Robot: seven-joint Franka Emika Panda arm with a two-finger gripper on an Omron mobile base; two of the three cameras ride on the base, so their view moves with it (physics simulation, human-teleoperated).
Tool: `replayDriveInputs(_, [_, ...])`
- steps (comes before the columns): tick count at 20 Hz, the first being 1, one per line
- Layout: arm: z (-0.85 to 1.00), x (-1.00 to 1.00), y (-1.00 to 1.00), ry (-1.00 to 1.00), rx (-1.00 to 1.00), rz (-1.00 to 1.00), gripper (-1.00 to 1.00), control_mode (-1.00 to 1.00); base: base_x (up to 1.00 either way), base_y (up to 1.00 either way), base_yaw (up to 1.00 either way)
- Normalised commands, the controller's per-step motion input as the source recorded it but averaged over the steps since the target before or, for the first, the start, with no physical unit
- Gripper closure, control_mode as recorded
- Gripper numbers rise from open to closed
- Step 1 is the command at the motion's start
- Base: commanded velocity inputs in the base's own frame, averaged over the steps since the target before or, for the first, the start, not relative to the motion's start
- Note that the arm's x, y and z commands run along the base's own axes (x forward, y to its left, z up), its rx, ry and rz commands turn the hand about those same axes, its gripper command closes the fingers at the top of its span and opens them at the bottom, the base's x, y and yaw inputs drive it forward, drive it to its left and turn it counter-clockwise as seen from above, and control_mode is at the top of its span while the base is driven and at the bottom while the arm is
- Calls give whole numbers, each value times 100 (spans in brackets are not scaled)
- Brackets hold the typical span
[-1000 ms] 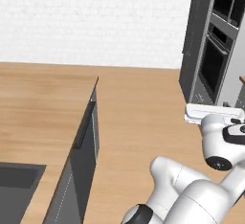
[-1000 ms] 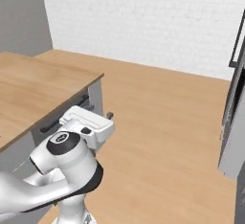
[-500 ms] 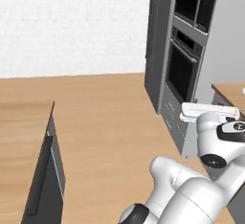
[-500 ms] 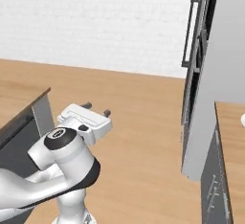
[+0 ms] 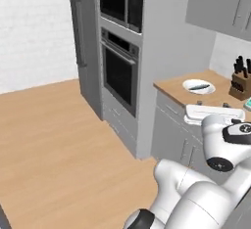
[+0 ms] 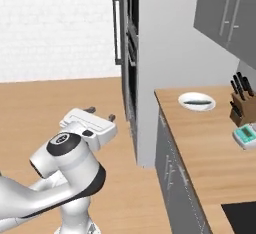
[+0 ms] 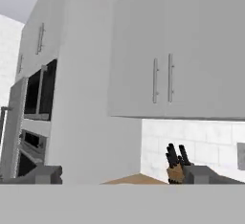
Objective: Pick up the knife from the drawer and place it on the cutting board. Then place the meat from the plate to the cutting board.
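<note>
The hand rides high on the folded white arm, well short of the counter, its two short dark fingers standing apart with nothing between them; in the left base view the hand sits just in front of the counter's near edge. On the wooden counter the plate lies near the far end, close to the tall oven column; the meat, a slim dark-looking strip, lies across the plate's middle. The left base view shows the same plate with the meat on it, and a wooden knife block to its right against the wall. In the right base view the knife block stands to the right of the plate, with a small white and teal device just nearer than it. The hand view looks up at grey wall cabinets; the knife block shows low down against white tiles.
</note>
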Motion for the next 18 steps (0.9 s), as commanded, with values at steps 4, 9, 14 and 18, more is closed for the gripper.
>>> replayDriveInputs(4, [0, 0, 0, 0, 0, 0, -100, 100, 53, 9, -54])
replayDriveInputs(9, [0, 0, 0, 0, 0, 0, -100, 100, 55, 28, -52])
replayDriveInputs(14, [0, 0, 0, 0, 0, 0, -100, 100, 88, 38, -41])
replayDriveInputs(18, [0, 0, 0, 0, 0, 0, -100, 100, 86, 43, -37])
